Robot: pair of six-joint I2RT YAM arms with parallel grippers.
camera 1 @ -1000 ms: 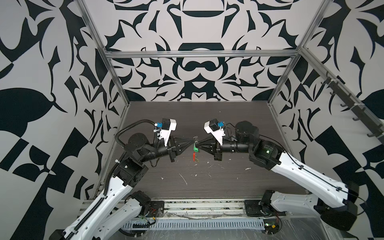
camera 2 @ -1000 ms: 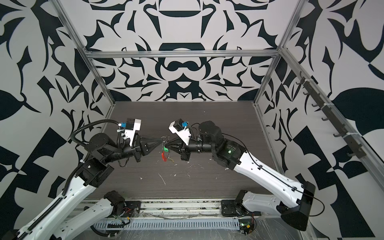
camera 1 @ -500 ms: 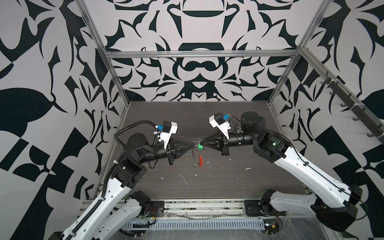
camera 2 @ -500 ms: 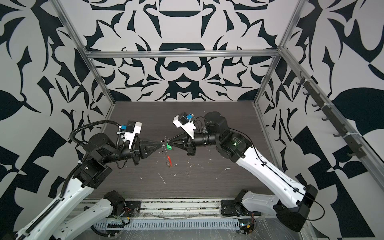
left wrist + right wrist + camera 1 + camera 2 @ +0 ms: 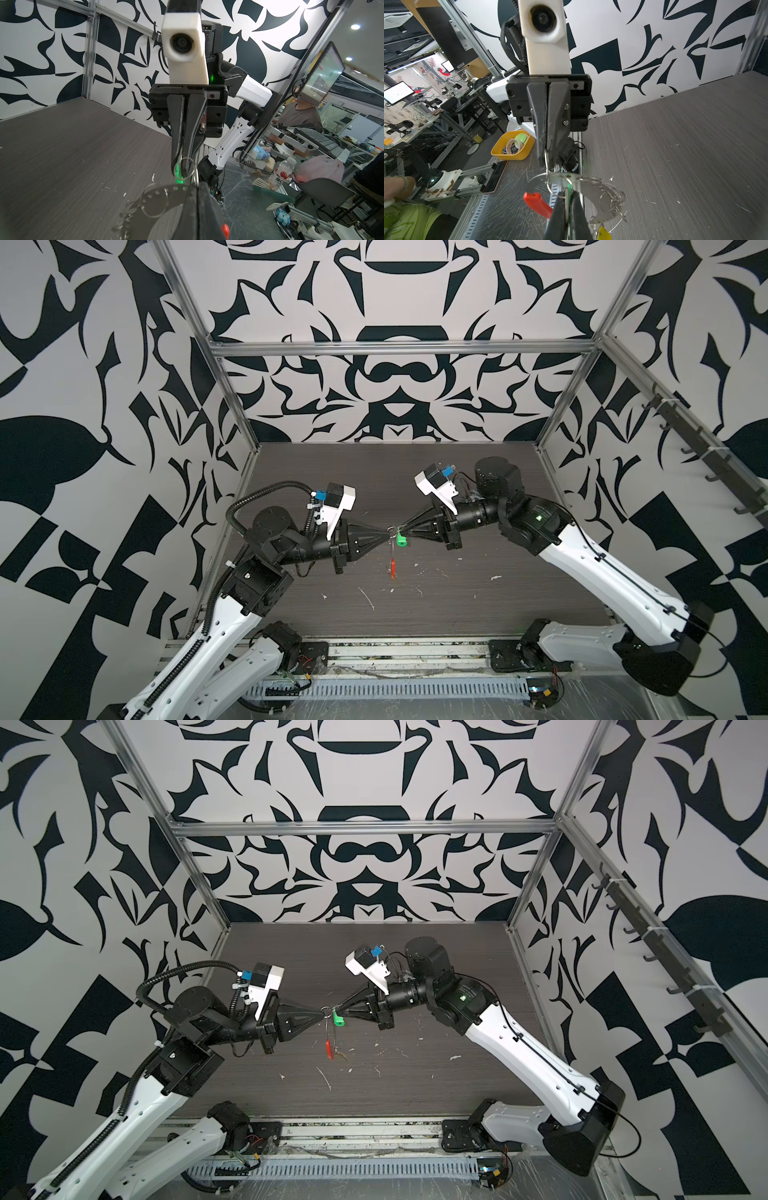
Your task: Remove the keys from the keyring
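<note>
At right tool (image 5: 568, 195) tips, green key (image 5: 568, 188) mostly hidden (yellow key (image 5: 604, 234) cropped).

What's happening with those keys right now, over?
Left gripper shut on silver ring, right gripper shut on green key, tip to tip in mid-air. Keyring hangs below, yellow key on it. Nothing in the way.

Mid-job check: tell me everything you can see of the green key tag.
The green key tag is a small, bright green oblong, plastic by its look. It is off the table, pinched at one end in the shut right gripper, with the rest hanging below. Its silver split ring runs to the shut left gripper. The keyring, with its red sleeve, dangles beneath.
</note>
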